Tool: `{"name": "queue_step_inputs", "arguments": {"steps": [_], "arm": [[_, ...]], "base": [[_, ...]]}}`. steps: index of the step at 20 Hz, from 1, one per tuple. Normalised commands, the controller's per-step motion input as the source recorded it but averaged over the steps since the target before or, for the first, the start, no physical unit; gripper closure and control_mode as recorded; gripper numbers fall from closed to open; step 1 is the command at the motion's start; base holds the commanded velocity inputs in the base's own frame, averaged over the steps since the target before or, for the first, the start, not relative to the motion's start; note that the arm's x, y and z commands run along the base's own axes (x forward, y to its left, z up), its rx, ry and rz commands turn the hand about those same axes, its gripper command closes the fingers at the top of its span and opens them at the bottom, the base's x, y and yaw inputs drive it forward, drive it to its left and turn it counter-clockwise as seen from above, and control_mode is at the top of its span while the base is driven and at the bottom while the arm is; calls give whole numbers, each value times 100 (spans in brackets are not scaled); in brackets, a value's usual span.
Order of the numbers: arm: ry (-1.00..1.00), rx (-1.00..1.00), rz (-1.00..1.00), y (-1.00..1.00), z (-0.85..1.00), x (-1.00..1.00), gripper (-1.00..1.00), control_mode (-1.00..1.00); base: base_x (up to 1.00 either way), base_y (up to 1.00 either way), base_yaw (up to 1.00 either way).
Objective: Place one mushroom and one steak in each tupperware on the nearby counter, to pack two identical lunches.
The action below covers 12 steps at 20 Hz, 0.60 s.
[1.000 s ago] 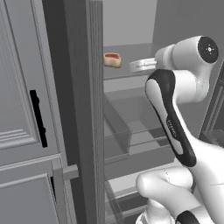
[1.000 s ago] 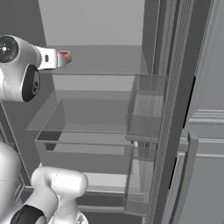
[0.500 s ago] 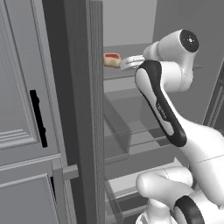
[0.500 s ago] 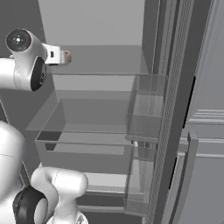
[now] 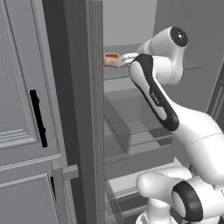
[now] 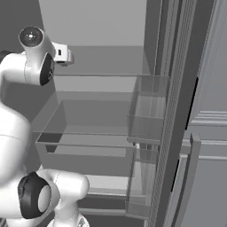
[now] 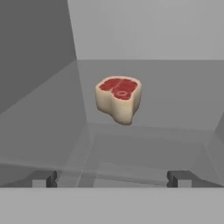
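Closer now, open tool (image 7: pixel 112 178) faces steak (image 7: pixel 118 99).

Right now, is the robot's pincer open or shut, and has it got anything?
Pincer: open, holding nothing; the steak sits ahead of it on the shelf.

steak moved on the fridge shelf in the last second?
No. In the left base view the steak sits at the same spot on the shelf beside the door edge.

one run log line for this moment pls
phase: reaching | target: red-topped tan steak on fridge shelf | gripper: open, short of it, empty
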Motion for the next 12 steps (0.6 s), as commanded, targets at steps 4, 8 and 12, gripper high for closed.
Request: {"name": "queue_step_inputs", "arguments": {"steps": [4,8,12], "arm": [[0,0,0,0,-10,33,-100,-100],[0,0,0,4,-7,30,-100,-100],[0,0,0,9,-6,28,-100,-100]], "base": [[0,0,0],[0,0,0],[0,0,0]]}}
